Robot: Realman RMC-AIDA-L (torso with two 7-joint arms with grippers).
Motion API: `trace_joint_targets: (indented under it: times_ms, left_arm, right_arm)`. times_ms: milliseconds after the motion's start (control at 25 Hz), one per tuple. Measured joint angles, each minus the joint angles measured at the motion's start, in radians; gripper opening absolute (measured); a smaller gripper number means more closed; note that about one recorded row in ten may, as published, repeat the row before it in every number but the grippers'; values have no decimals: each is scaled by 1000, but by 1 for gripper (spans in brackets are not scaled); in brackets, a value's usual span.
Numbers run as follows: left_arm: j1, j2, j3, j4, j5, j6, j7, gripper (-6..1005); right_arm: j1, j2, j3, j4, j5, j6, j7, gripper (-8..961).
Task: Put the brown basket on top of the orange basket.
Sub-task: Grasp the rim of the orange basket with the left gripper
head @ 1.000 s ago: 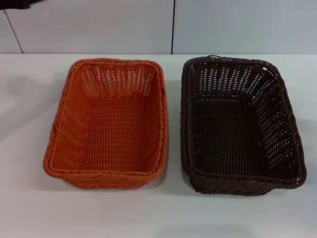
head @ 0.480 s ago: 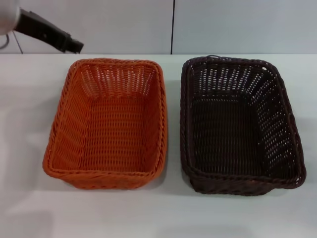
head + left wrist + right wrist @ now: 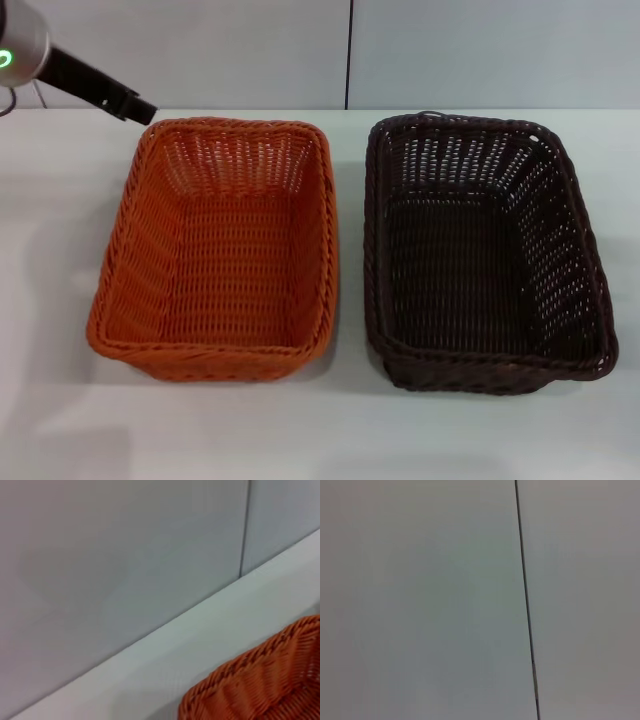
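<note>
The orange basket sits on the left half of the white table, with the brown basket beside it on the right; a narrow gap separates them and both are empty. My left arm reaches in from the upper left, and the dark left gripper hovers just off the orange basket's far left corner. The left wrist view shows that corner of the orange basket from close by. My right gripper is out of view, and its wrist camera faces only the wall.
A white table carries both baskets, with bare surface along the front and at both sides. A pale panelled wall with a dark vertical seam stands right behind the table's far edge.
The left arm has entered from the upper left, having been almost out of view one second ago. Over the last half second its tip moved slightly left and lower. The baskets have not moved.
</note>
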Motion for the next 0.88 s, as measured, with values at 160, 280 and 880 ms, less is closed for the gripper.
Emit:
trace_joint_targets:
  times_ms: [160, 280, 880]
  left_arm:
    - [16, -2, -28, 4, -1, -26, -4, 475]
    - [26, -10, -30, 4, 1, -41, -17, 514]
    - [39, 2, -37, 84, 5, -116, -185, 826]
  right_arm:
    - [-1, 0, 1, -5, 2, 0, 0, 705]
    - [-1, 0, 3, -5, 3, 0, 0, 705]
    - [1, -2, 0, -14, 1, 0, 0, 705]
